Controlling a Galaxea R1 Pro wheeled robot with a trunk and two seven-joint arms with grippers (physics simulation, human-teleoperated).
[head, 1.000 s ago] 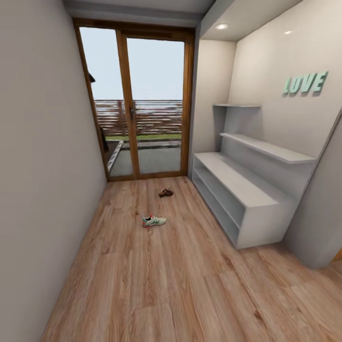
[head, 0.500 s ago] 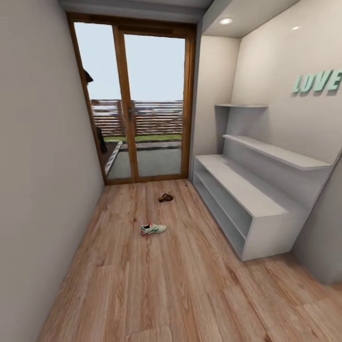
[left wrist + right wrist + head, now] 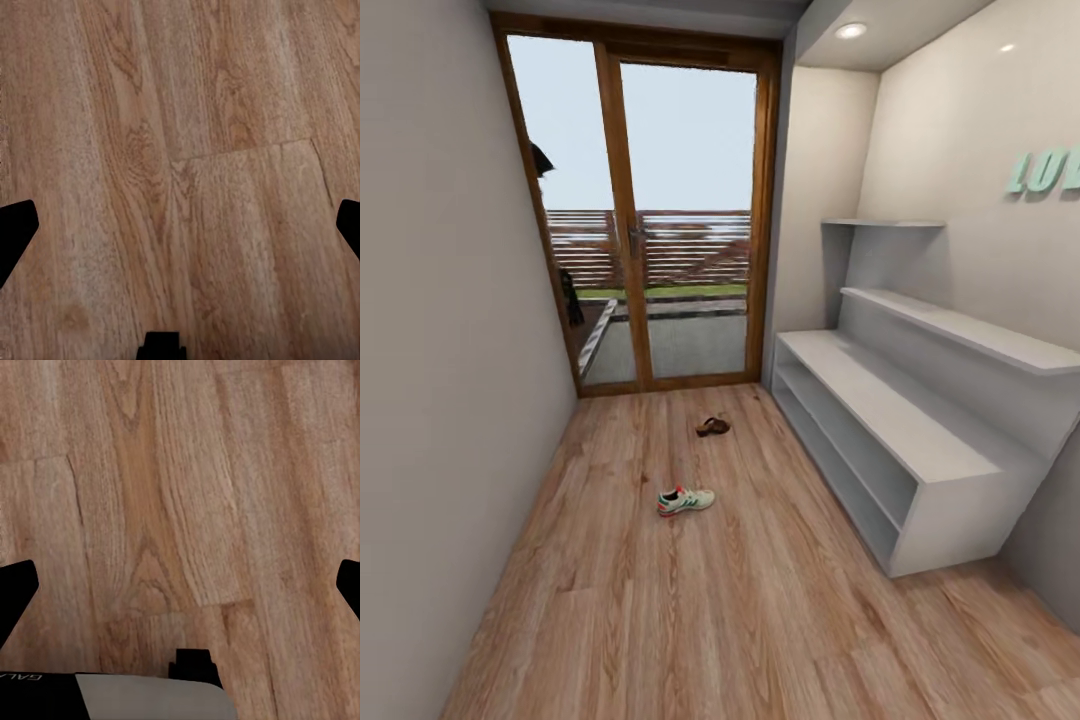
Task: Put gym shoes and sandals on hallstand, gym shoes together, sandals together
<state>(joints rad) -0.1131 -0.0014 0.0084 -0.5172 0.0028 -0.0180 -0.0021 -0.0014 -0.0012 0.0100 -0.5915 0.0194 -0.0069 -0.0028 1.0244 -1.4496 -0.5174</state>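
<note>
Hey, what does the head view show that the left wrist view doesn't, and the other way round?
The head view takes in the corridor: a gym shoe and, farther toward the glass door, a sandal, both on the floor, with the white hallstand along the right wall. The left wrist view brings the left gripper, its two dark fingertips wide apart with nothing between them. Both views share the wood-plank corridor floor.
</note>
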